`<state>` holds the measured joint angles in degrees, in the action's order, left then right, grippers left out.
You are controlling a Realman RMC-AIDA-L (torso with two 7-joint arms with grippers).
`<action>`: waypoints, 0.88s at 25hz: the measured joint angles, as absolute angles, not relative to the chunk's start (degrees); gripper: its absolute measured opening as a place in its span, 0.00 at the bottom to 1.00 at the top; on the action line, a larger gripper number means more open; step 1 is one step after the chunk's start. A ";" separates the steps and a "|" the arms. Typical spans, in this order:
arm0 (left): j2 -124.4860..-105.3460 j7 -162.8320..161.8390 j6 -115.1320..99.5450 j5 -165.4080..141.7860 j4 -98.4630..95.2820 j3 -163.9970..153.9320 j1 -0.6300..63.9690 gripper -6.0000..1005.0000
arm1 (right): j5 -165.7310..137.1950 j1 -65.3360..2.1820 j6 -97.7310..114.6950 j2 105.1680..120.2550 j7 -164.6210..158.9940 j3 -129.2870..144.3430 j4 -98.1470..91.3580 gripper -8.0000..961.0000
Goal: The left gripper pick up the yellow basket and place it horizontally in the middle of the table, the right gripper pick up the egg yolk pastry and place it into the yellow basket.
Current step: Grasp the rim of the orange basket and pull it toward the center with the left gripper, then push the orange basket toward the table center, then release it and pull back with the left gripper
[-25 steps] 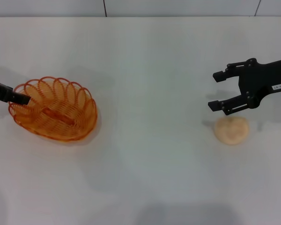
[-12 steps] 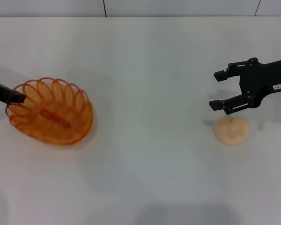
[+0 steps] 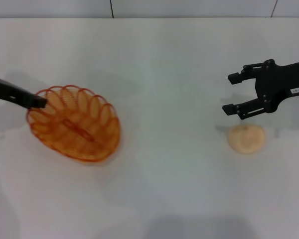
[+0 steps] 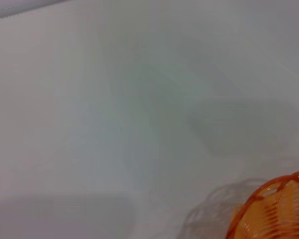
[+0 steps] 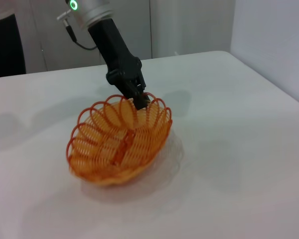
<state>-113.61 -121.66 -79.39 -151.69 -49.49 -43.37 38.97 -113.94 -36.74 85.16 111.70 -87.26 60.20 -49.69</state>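
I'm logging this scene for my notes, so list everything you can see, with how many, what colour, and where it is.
yellow basket: one, orange-yellow wire, on the robot's left side of the table, tipped up and held at its rim.
egg yolk pastry: one, pale peach-beige, on the robot's right side, resting on the table, not held.
table: one, white, filling most of the head view.
wall panels: pale grey, along the far edge behind the table.
left gripper: one, black, at the basket's rim on the side toward the robot's left, shut on it.
right gripper: one, black with a small white label, fingers open, just beyond the pastry and not touching it.
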 joint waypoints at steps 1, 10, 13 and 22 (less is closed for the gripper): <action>-114.21 -122.41 -80.59 -151.13 -50.71 -43.40 38.94 0.12 | -113.93 -36.74 85.03 111.70 -87.15 60.20 -49.70 0.87; -116.36 -135.99 -88.95 -144.03 -58.37 -43.59 38.68 0.09 | -113.88 -35.65 84.76 111.69 -84.51 57.70 -51.23 0.87; -118.23 -141.86 -89.56 -143.88 -62.39 -43.70 38.07 0.09 | -113.84 -34.28 84.67 111.89 -84.39 57.00 -53.38 0.87; -119.29 -161.02 -85.66 -132.98 -67.00 -58.41 33.28 0.08 | -113.73 -33.19 84.87 111.46 -83.28 54.53 -55.51 0.87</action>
